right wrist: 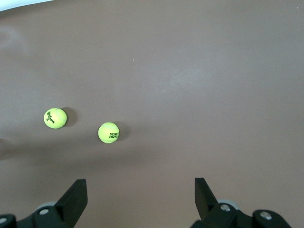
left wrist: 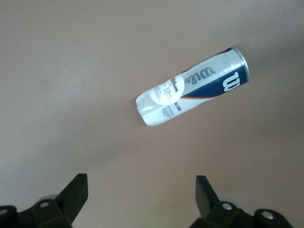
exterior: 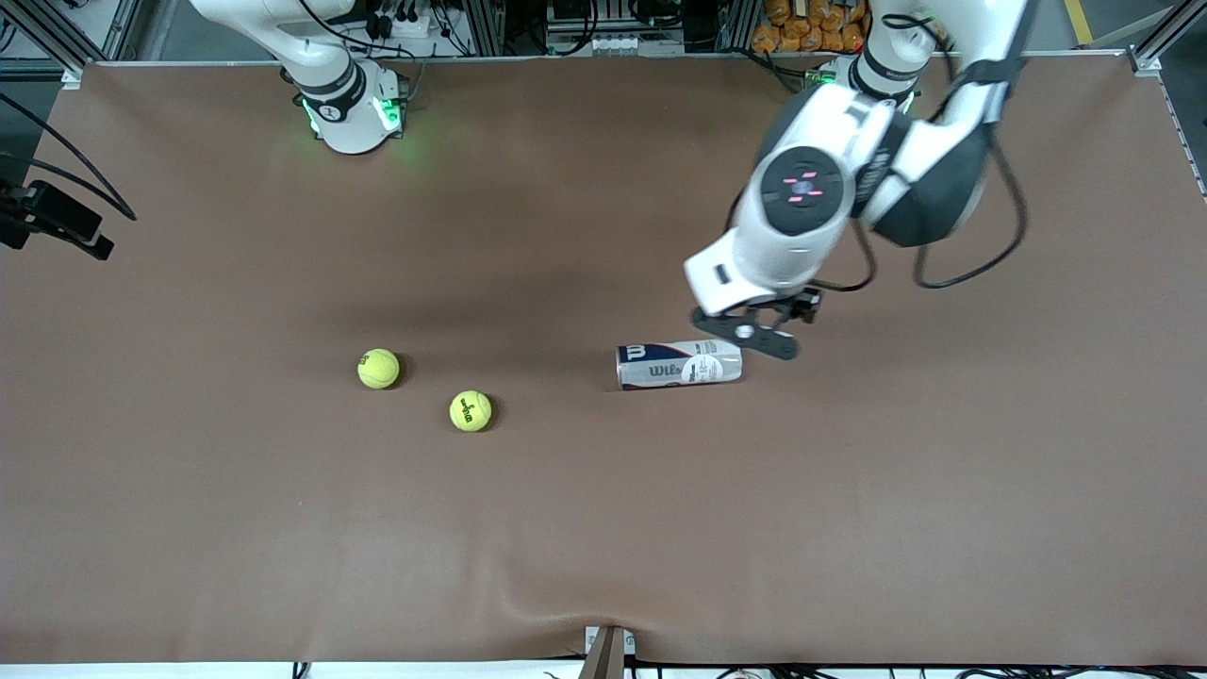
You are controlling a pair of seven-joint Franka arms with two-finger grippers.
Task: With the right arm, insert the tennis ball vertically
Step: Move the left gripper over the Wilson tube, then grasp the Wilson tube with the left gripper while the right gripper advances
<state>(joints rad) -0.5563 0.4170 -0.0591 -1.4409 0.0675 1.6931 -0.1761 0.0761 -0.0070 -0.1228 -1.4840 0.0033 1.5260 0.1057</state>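
Observation:
Two yellow tennis balls lie on the brown table: one (exterior: pixel 378 369) toward the right arm's end, the other (exterior: pixel 471 411) beside it and nearer the front camera. Both show in the right wrist view (right wrist: pixel 109 132) (right wrist: pixel 55 118). A white and blue Wilson can (exterior: pixel 679 365) lies on its side, its rimmed end toward the balls; it also shows in the left wrist view (left wrist: pixel 192 88). My left gripper (exterior: pixel 754 330) (left wrist: pixel 141 179) is open and empty, over the can's other end. My right gripper (right wrist: pixel 140 183) is open and empty, high over the table, at the left edge of the front view.
The brown table cover (exterior: pixel 603 528) is bare around the balls and the can. My black right gripper sticks in at the edge at the right arm's end. The right arm's base (exterior: pixel 354 108) stands at the table's edge by the robots.

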